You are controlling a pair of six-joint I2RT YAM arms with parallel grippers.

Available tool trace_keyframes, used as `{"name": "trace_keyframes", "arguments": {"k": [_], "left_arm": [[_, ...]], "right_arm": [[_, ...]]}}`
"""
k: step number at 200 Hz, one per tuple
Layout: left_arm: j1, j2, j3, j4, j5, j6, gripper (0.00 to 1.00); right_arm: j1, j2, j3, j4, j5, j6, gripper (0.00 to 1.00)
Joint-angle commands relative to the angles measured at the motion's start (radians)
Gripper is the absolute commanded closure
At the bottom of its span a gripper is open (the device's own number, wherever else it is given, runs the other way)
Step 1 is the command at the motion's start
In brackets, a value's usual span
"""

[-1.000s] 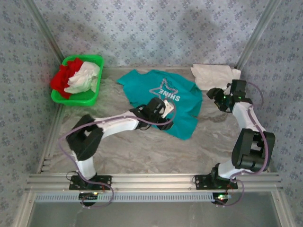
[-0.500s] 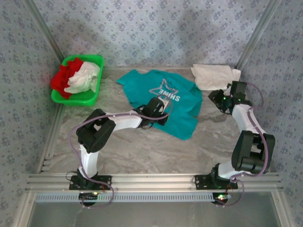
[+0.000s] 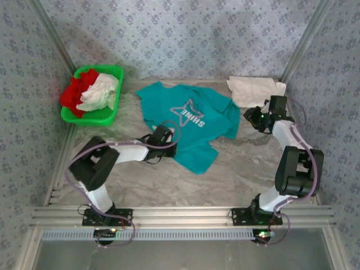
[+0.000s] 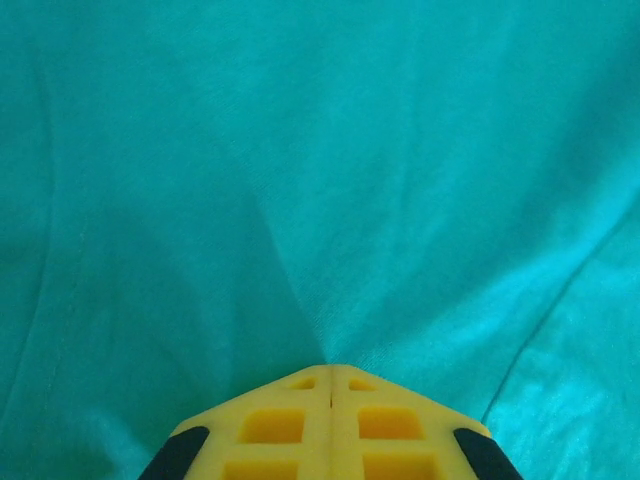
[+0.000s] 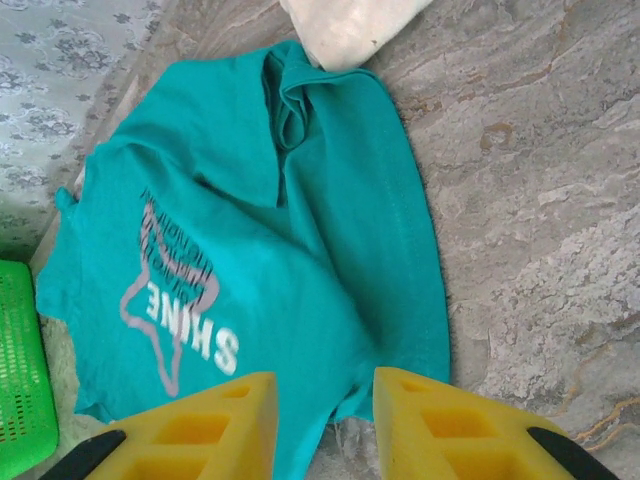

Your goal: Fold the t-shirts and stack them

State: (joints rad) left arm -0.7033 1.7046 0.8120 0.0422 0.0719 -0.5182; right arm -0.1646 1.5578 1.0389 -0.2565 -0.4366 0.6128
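Observation:
The teal t-shirt (image 3: 191, 121) with its star and "SHINE" print lies spread on the marble table, print up. My left gripper (image 3: 166, 147) sits at the shirt's near-left edge, shut on the cloth. In the left wrist view its yellow fingertips (image 4: 331, 368) meet, and teal fabric (image 4: 320, 180) fans out taut from them. My right gripper (image 3: 251, 117) hovers open at the shirt's right edge. In the right wrist view its fingers (image 5: 325, 385) straddle the teal hem (image 5: 300, 250). A folded white t-shirt (image 3: 254, 90) lies at the back right. Red (image 3: 76, 90) and white (image 3: 101, 93) shirts fill the basket.
The green plastic basket (image 3: 95, 118) stands at the back left, by the left rail; its mesh corner (image 5: 20, 370) shows in the right wrist view. The white shirt's edge (image 5: 345, 25) lies just beyond the teal shirt's back right corner. Bare marble (image 3: 225, 174) runs along the near side of the table.
My left gripper has drawn back toward the near left, dragging the teal shirt with it. The shirt has shifted left and spread flatter. My right gripper has edged slightly to the left.

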Motion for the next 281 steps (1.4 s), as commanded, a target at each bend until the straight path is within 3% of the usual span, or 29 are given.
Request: {"name": "trace_keyframes", "arguments": {"k": [1, 29, 51, 71, 81, 99, 121, 137, 159, 189, 242, 281], "left_arm": [[0.021, -0.149, -0.086, -0.232, -0.074, -0.017, 1.0], [0.08, -0.367, -0.135, -0.426, -0.109, -0.013, 1.0], [0.183, -0.519, -0.135, -0.549, -0.138, -0.015, 1.0], [0.254, -0.575, -0.108, -0.512, -0.084, 0.029, 0.95], [0.23, -0.547, -0.061, -0.49, -0.09, 0.032, 0.93], [0.15, -0.411, 0.069, -0.477, -0.087, 0.038, 0.99], [0.022, -0.278, 0.171, -0.337, -0.072, 0.032, 1.0], [-0.028, -0.164, 0.22, -0.24, -0.042, -0.014, 1.0], [-0.051, 0.036, 0.327, -0.247, 0.033, -0.064, 1.0], [-0.058, 0.149, 0.296, -0.197, 0.047, -0.191, 1.0], [0.057, 0.072, 0.035, -0.195, 0.106, -0.296, 1.0], [0.064, -0.141, -0.165, -0.375, 0.088, -0.334, 1.0]], "right_arm": [[0.004, 0.033, 0.03, -0.044, -0.022, 0.008, 0.67], [0.017, 0.048, 0.016, -0.091, -0.01, -0.035, 0.7], [0.023, 0.037, 0.006, -0.117, 0.007, -0.056, 0.68], [0.024, 0.049, 0.002, -0.108, 0.028, -0.057, 0.66], [0.025, 0.073, 0.013, -0.108, 0.024, -0.052, 0.67], [0.033, 0.107, 0.035, -0.094, -0.007, -0.038, 0.86], [0.052, 0.11, 0.037, -0.067, 0.024, -0.031, 0.99], [0.052, 0.12, 0.047, -0.051, 0.011, -0.013, 1.0], [0.059, 0.117, 0.06, -0.036, 0.02, -0.009, 1.0], [0.063, 0.112, 0.077, -0.048, 0.026, -0.009, 1.0], [0.033, 0.128, 0.05, -0.035, -0.002, 0.008, 1.0], [0.007, 0.143, 0.047, -0.054, -0.017, 0.024, 1.0]]}}
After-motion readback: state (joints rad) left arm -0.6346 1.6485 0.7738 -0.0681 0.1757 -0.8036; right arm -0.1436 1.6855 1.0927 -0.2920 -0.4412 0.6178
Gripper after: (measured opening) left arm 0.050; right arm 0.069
